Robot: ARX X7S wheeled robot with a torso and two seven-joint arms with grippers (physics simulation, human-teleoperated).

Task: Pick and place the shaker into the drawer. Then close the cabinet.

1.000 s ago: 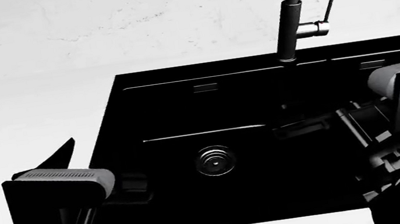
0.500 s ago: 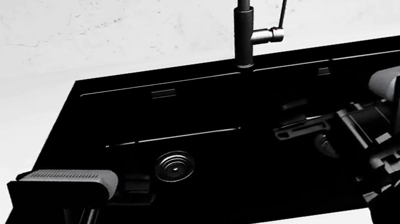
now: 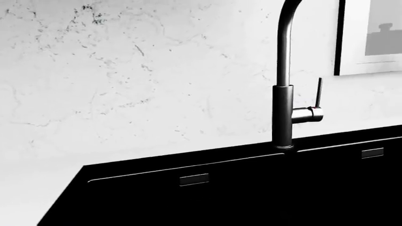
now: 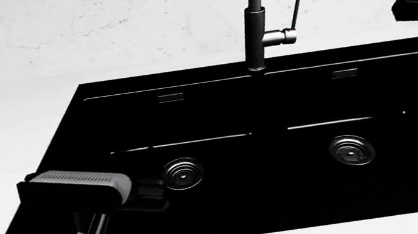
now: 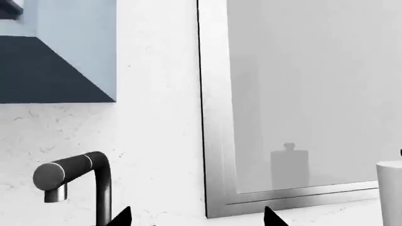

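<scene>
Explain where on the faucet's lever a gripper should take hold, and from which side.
Probably the free upper end of the lever, approached from the front, jaws closing across it. It is a thin upright rod beside the faucet spout, joined only at its base, with the wall behind.

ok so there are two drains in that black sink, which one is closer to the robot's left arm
The left-hand drain, in the basin left of the faucet. The left arm's wrist sits right beside it in the head view, while the other drain lies across the divider in the right basin.
</scene>
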